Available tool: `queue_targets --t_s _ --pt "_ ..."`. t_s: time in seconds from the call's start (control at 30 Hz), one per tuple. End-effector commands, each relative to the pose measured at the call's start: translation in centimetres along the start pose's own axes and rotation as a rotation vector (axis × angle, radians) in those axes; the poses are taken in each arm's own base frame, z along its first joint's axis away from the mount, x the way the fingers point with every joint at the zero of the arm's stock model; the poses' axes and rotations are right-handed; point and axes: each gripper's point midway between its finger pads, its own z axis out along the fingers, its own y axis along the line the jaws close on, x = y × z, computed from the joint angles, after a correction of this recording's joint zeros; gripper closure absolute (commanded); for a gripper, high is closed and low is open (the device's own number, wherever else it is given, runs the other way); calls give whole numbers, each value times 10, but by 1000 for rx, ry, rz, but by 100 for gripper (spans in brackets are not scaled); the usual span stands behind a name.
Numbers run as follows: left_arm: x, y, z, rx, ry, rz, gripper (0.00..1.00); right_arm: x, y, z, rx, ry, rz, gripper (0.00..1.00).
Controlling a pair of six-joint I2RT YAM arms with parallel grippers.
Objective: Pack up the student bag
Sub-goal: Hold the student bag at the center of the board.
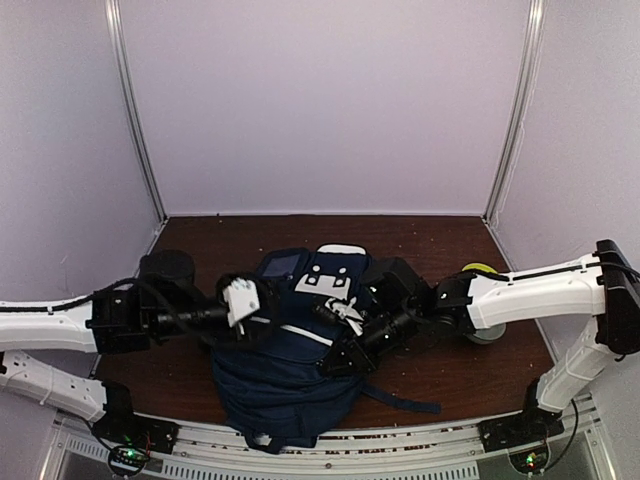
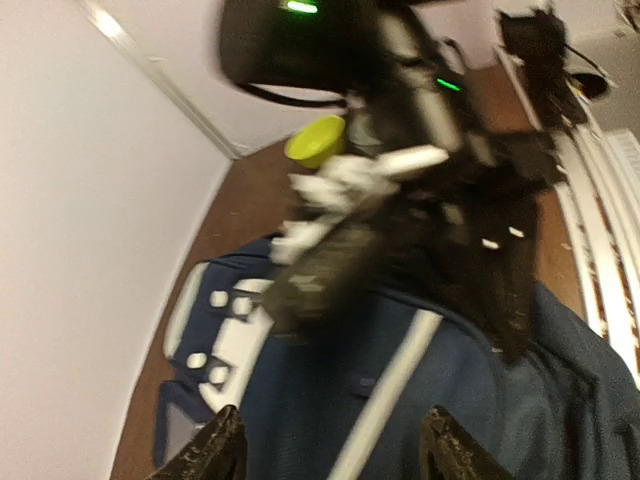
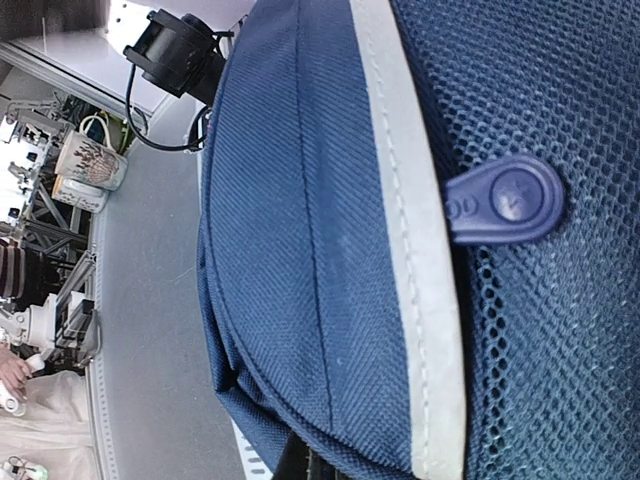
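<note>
Two-armed, seemingly opens the student bag (image 1: pixel 285 375) mid-frame, left gripper (image 2: pixel 335 445) agape, empty, right gripper (image 1: pixel 338 357) shut, hold unclear; next calls for lifting.

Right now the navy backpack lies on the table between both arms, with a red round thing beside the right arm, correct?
No. The round thing beside the right arm is yellow-green, not red, as the top external view shows. The navy backpack does lie between both arms.
</note>
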Motion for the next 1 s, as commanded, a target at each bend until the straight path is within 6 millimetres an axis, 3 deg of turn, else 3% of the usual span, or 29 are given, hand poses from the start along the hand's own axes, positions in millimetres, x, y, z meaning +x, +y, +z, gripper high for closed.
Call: queue_targets --t_s 0.0,0.13,0.33,0.53,0.63,0.8,0.97 --pt "39 -69 12 236 163 183 35 -37 -24 -6 86 -116 15 100" --pt "43 -82 18 296 168 227 29 -36 -27 -7 98 -113 27 100" --pt "52 -84 28 305 238 293 32 -37 -29 -10 111 -126 44 100" --pt "19 -105 5 436 84 255 31 -38 -38 -15 137 -130 69 100" --pt "23 -112 -2 445 102 262 32 -39 -38 -14 135 -130 69 100" --pt "45 -103 3 353 192 304 34 -42 -39 -13 132 -132 72 100" --pt "65 -77 23 198 340 365 48 -41 -38 -11 125 -123 78 100"
